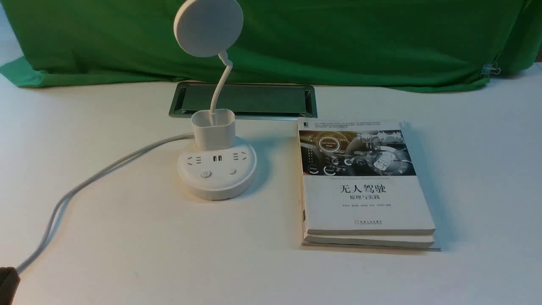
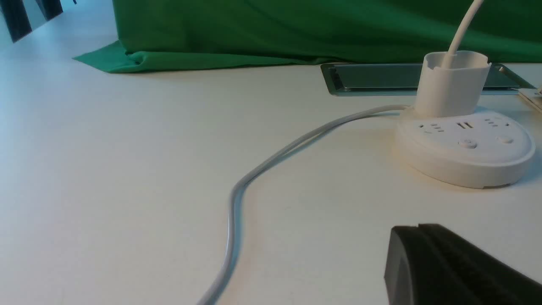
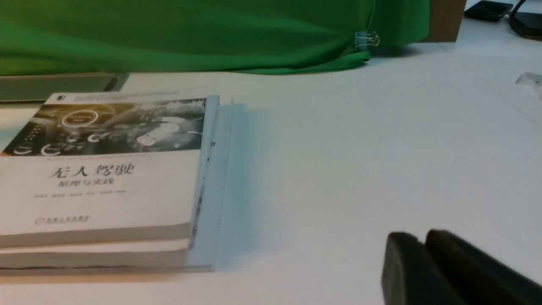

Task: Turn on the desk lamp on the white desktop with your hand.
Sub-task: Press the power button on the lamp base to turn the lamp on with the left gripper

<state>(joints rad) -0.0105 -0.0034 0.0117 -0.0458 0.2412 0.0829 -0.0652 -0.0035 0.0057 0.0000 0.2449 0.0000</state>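
The white desk lamp [image 1: 217,173] stands left of centre on the white desktop [image 1: 127,237], its disc head [image 1: 208,27] unlit. Its round base shows two buttons, a left one [image 1: 206,173] and a right one [image 1: 231,171]. In the left wrist view the base [image 2: 465,152] lies ahead of my left gripper [image 2: 419,231], which is shut and empty, well short of the lamp. That gripper shows as a dark tip at the front view's lower left corner [image 1: 6,284]. My right gripper [image 3: 419,241] is part open and empty, beside the book; it is out of the front view.
A white-covered book [image 1: 364,186] lies on a second one right of the lamp, also in the right wrist view [image 3: 106,169]. The lamp's grey cord [image 1: 84,186] runs toward the near left. A silver-framed cable slot [image 1: 243,101] and green cloth [image 1: 338,38] lie behind.
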